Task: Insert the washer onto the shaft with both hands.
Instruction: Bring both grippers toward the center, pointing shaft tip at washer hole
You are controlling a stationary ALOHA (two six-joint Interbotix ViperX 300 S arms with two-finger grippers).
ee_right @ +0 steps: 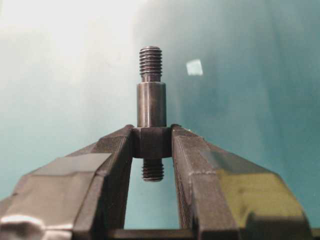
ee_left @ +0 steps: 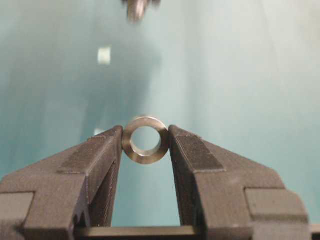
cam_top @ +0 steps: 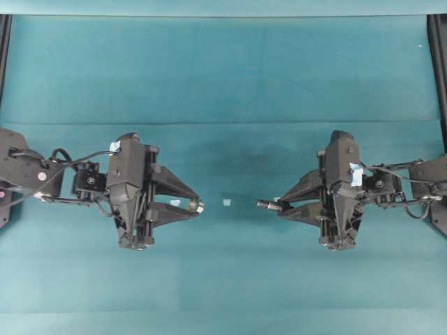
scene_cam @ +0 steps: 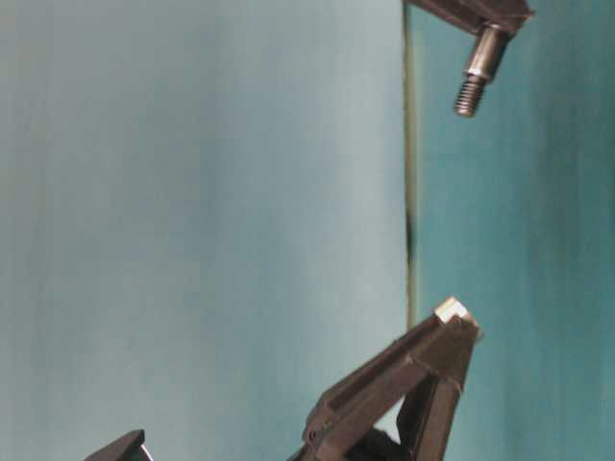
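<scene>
The washer (ee_left: 145,152), a grey-silver ring, is pinched edge-on between the fingertips of my left gripper (ee_left: 145,134), with its hole facing forward. In the overhead view that gripper (cam_top: 198,206) sits left of centre and the washer (cam_top: 200,206) shows at its tip. My right gripper (ee_right: 152,134) is shut on the thick collar of the shaft (ee_right: 151,102), whose threaded end points away from the camera. Overhead, the shaft (cam_top: 267,204) sticks out leftward from the right gripper (cam_top: 281,206), level with the washer, with a gap between them. The table-level view shows the shaft (scene_cam: 478,72) held clear of the table.
A pale blue tape square (cam_top: 227,202) lies on the teal mat (cam_top: 223,84) between the two grippers, and also appears as a tape square (ee_left: 104,55) ahead of the washer. Black frame rails (cam_top: 438,70) run along both side edges.
</scene>
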